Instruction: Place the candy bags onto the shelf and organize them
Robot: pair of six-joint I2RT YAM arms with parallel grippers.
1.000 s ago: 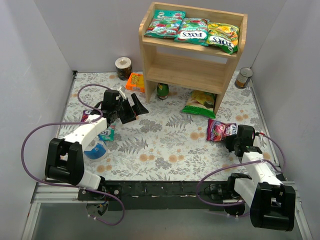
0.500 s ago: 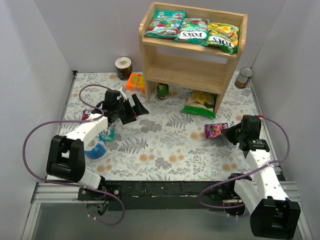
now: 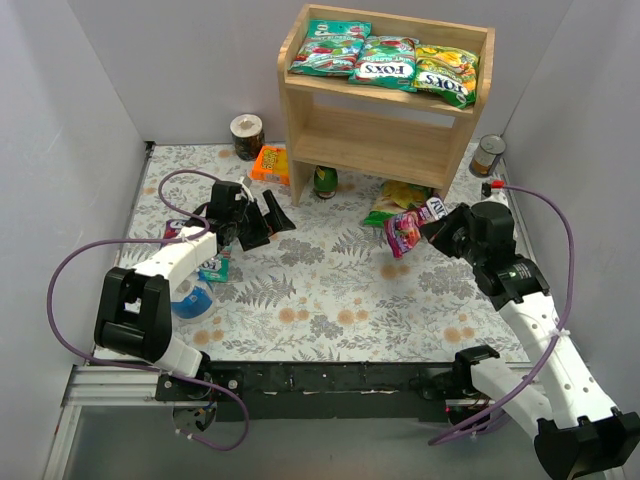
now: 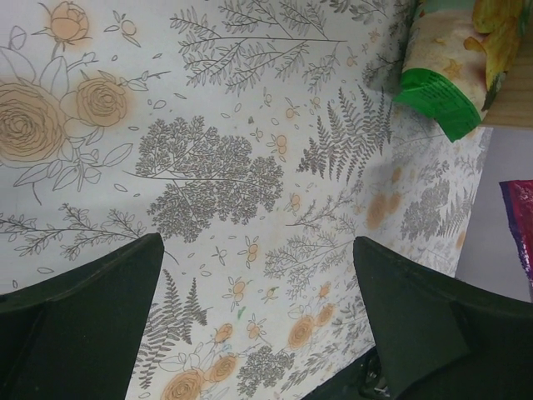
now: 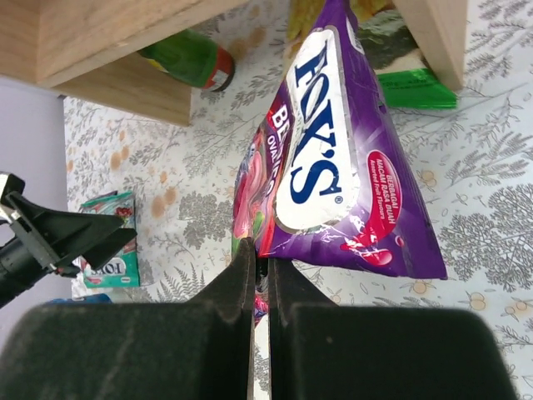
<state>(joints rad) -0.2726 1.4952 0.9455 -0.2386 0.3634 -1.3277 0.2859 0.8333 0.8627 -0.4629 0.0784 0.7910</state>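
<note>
My right gripper point(image 3: 432, 228) pinches a purple candy bag point(image 3: 404, 229) before the shelf point(image 3: 380, 142) at the far edge of the bench point(image 3: 320, 292).

My left arm point(image 3: 175, 258) hides most of a teal bag point(image 3: 217, 266); the purple bag point(image 4: 521, 229) runs off the left wrist view's right edge.

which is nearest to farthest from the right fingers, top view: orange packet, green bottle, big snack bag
1. snack bag, just beyond the right fingers and their purple candy bag, under the shelf's right end
2. green bottle, under the shelf's left end
3. orange packet, left of the shelf
</note>
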